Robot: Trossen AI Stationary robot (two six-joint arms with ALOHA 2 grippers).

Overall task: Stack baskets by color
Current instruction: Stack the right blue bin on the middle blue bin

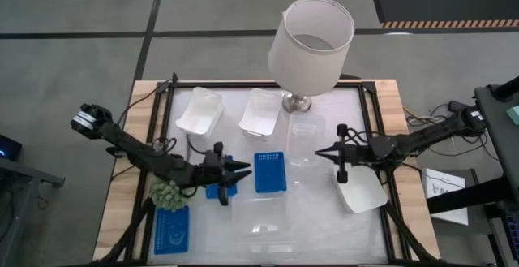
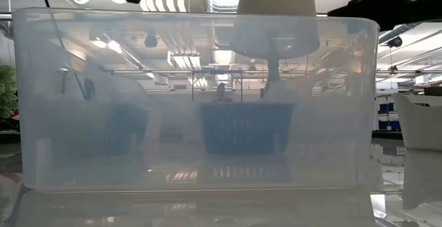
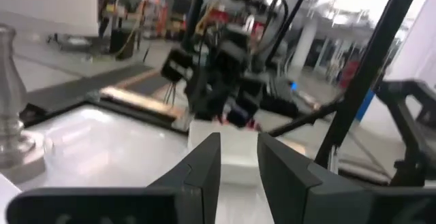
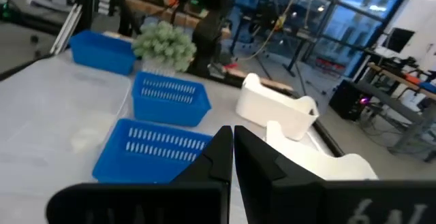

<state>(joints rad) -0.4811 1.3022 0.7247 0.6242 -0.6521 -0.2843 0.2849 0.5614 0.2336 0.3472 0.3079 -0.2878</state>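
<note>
Three blue baskets show: one at mid-table point(image 1: 270, 171), one under my left arm point(image 1: 216, 191), one at the near left point(image 1: 172, 230). Two white baskets point(image 1: 199, 110) point(image 1: 262, 111) rest at the far side. A third white basket point(image 1: 361, 192) lies under my right arm. One clear basket point(image 1: 304, 137) sits by the lamp, and another point(image 2: 197, 96) stands at the near edge. My left gripper point(image 1: 246, 170) point(image 3: 238, 139) hovers level beside the mid-table blue basket, narrowly open, holding nothing. My right gripper point(image 1: 319, 153) point(image 4: 233, 139) is shut and empty, pointing toward the table's left.
A large white lamp point(image 1: 312, 48) stands at the far middle on a metal foot point(image 1: 298, 102). A spiky green ball plant point(image 1: 166, 192) sits at the left beside my left arm. A black frame point(image 1: 369, 113) borders the table top.
</note>
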